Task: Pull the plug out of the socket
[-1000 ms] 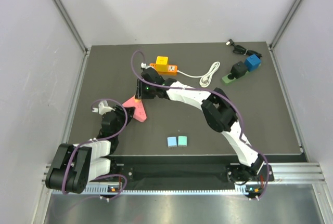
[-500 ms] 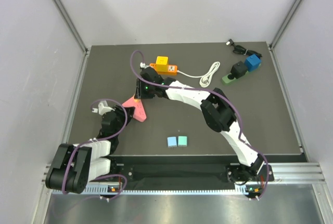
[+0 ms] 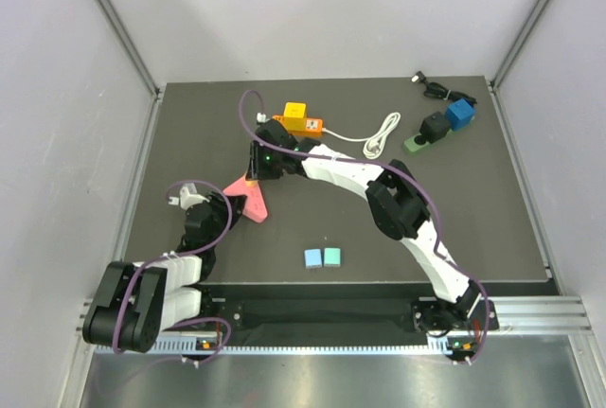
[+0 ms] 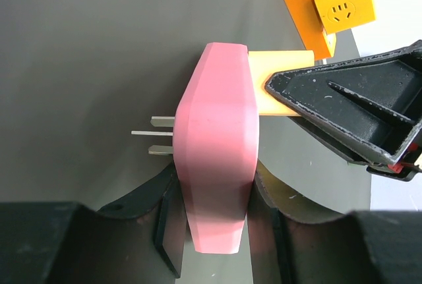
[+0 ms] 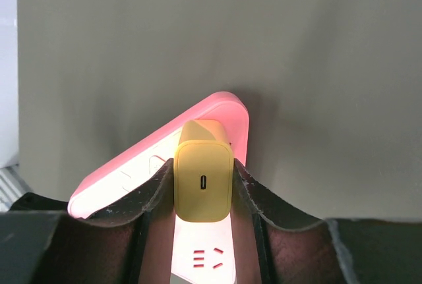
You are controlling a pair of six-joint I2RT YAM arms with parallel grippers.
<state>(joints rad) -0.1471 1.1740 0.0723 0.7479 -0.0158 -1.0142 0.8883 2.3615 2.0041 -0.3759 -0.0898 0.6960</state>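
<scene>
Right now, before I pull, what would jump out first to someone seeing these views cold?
The pink socket, left of the table's centre, is clamped in the left gripper, with metal prongs sticking out on the side away from the plug. Next comes the yellow plug, apparently still seated in it and pinched by the right gripper. Behind them, toward the back, sits an orange power strip with a white cord.

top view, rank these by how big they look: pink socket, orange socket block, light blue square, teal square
1. pink socket and orange socket block: too close to rank, and the pink one is partly hidden
2. light blue square and teal square: look alike
</scene>
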